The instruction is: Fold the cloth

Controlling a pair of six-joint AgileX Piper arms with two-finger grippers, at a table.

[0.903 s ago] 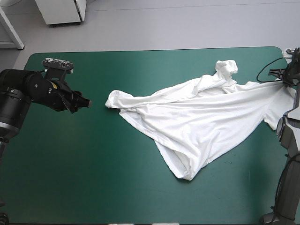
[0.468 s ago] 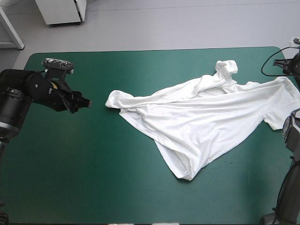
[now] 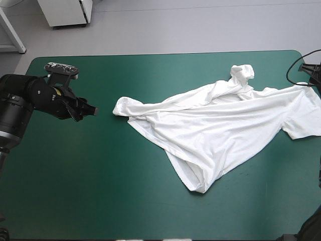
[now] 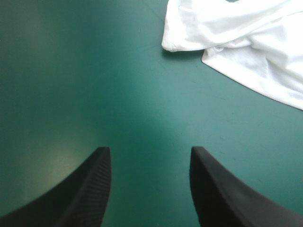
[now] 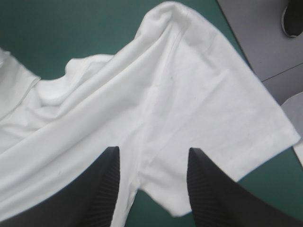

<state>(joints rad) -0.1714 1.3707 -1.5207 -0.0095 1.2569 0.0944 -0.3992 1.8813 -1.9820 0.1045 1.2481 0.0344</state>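
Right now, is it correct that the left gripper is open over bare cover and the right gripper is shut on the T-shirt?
Not quite: the right gripper is open over the T-shirt, as the right wrist view shows. The left gripper is open over bare teal-green cover.

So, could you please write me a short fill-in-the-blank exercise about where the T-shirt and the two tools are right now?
1. The T-shirt lying on the teal-green cover is coloured ____.
2. The left tool, open or shut, is ____, over bare cover beside the T-shirt.
3. The right tool hangs open over the T-shirt's short ____.
Missing words: white; open; sleeve.
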